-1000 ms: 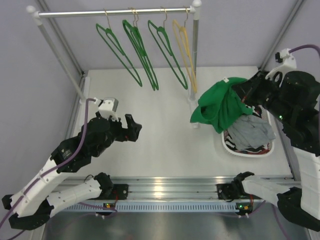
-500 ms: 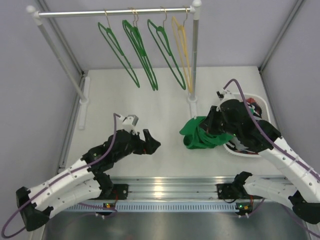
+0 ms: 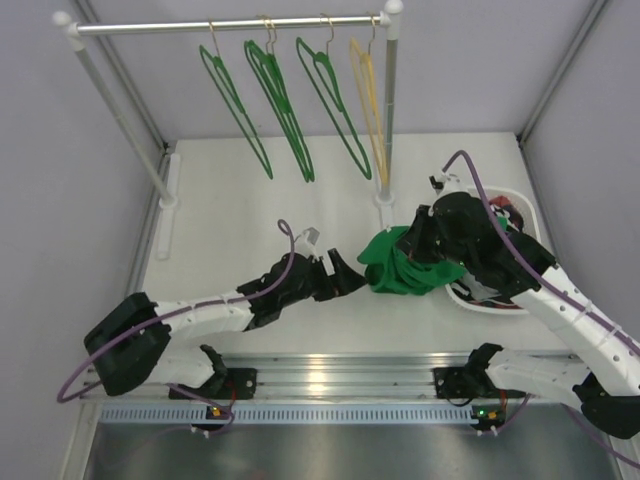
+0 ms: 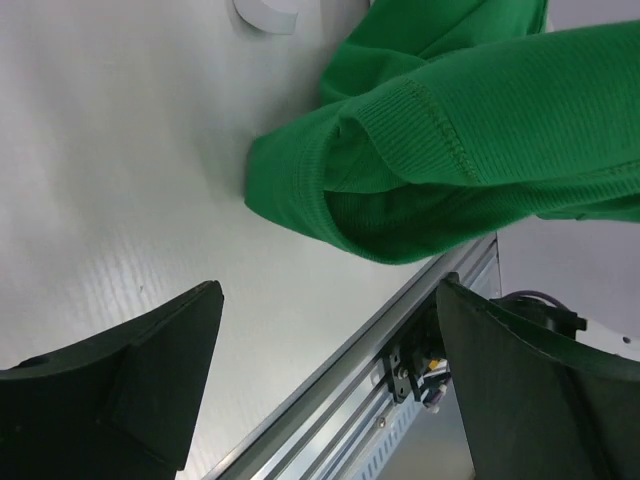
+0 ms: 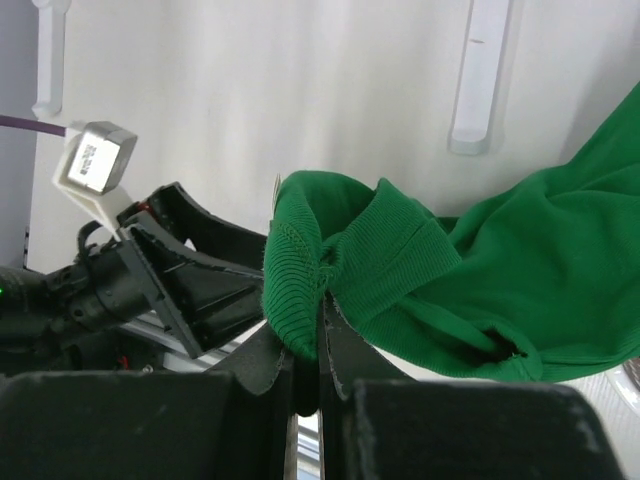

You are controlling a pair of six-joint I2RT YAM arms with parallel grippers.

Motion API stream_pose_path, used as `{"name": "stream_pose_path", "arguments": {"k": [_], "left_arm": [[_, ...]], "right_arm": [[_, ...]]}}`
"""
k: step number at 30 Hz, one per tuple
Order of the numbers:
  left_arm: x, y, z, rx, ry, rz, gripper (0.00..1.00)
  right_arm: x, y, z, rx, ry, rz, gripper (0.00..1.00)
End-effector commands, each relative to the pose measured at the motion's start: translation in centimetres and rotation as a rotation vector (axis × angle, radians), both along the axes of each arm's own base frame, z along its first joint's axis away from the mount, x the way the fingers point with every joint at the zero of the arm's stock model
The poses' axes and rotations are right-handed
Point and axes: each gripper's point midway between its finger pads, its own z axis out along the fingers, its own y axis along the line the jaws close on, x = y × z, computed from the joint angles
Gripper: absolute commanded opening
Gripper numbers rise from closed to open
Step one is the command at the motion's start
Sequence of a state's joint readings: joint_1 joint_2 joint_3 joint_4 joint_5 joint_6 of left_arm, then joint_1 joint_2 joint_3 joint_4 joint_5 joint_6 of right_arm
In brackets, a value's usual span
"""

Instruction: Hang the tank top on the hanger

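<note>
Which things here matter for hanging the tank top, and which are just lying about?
For the job:
tank top
right end effector, gripping it
left end effector, open
one green hanger

Lying about:
yellow hanger
white basket

Bright, even light from overhead, white desk (image 3: 230,210) nearly washing out | shadows soft and faint | sheen there on the front rail (image 3: 320,372) | top view crisp | wrist view: left gripper's fingers (image 4: 150,390) blurry up close, tank top (image 4: 450,130) knit sharp
</note>
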State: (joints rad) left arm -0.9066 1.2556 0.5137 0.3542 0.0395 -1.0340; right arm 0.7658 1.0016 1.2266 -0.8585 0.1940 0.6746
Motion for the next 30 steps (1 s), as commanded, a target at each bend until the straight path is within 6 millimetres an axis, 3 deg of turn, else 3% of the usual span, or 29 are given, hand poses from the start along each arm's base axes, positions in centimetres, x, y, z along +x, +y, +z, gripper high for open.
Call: {"name": "stream_pose_path", "arguments": {"k": [1, 2, 9, 13, 14, 16, 17, 18, 19, 21, 22, 23, 25, 26, 29, 30], "left_arm": [[0.8, -3.9, 5.4, -0.231, -0.054, -0.026, 0.92], [0.8, -4.4, 4.3, -0.217, -0.031, -0.030, 0.91], [0.9, -7.3, 3.2, -0.232, 0.010, -0.061, 0.84], [1.5, -7.8, 2.8, -0.215, 0.019, -0.051, 0.58], [1.4, -7.8, 2.5, -0.201, 0.021, -0.055, 0.35], [1.6, -7.7, 2.2, -0.169, 0.018, -0.051, 0.11], [1.5, -7.5, 2.5, -0.162, 0.010, -0.051, 0.00], [1.7, -7.2, 2.8, -0.145, -0.011, -0.049, 0.00], [1.7, -6.5, 2.0, -0.086, -0.002, -0.029, 0.00], [2.0, -5.0, 3.9, -0.056, -0.055, 0.004, 0.00], [2.2, -3.5, 3.0, 0.041, -0.066, 0.037, 0.00], [2.1, -2.5, 5.1, 0.036, -0.109, 0.052, 0.00], [2.4, -0.7, 6.5, 0.097, -0.163, 0.084, 0.00], [2.3, 1.5, 7.3, 0.151, -0.175, 0.133, 0.00], [2.0, 5.0, 10.6, 0.203, -0.246, 0.196, 0.00], [2.4, 6.1, 12.6, 0.208, -0.290, 0.233, 0.00]], "right_arm": [[0.2, 0.2, 2.7, 0.040, -0.068, -0.005, 0.00], [0.2, 0.2, 2.6, 0.039, -0.067, -0.005, 0.00], [-0.1, -0.2, 1.9, 0.008, -0.055, -0.002, 0.00], [-0.2, -0.4, 1.7, -0.002, -0.052, 0.002, 0.00], [-0.2, -0.5, 1.7, -0.005, -0.055, 0.005, 0.00], [-0.2, -0.6, 1.8, -0.013, -0.061, 0.004, 0.00], [-0.2, -0.7, 2.1, -0.011, -0.069, 0.002, 0.00], [-0.2, -1.0, 2.1, -0.025, -0.073, -0.001, 0.00], [-0.1, -1.1, 2.3, -0.033, -0.076, -0.004, 0.00], [0.0, -1.5, 3.1, -0.041, -0.100, -0.010, 0.00], [0.1, -1.8, 3.2, -0.053, -0.106, -0.015, 0.00], [0.1, -2.0, 3.5, -0.059, -0.114, -0.016, 0.00], [0.2, -2.1, 4.4, -0.073, -0.140, -0.006, 0.00], [0.4, -2.1, 4.7, -0.078, -0.147, 0.000, 0.00], [0.7, -1.3, 6.1, -0.091, -0.185, 0.057, 0.00], [0.9, -0.7, 7.1, -0.095, -0.209, 0.095, 0.00]]}}
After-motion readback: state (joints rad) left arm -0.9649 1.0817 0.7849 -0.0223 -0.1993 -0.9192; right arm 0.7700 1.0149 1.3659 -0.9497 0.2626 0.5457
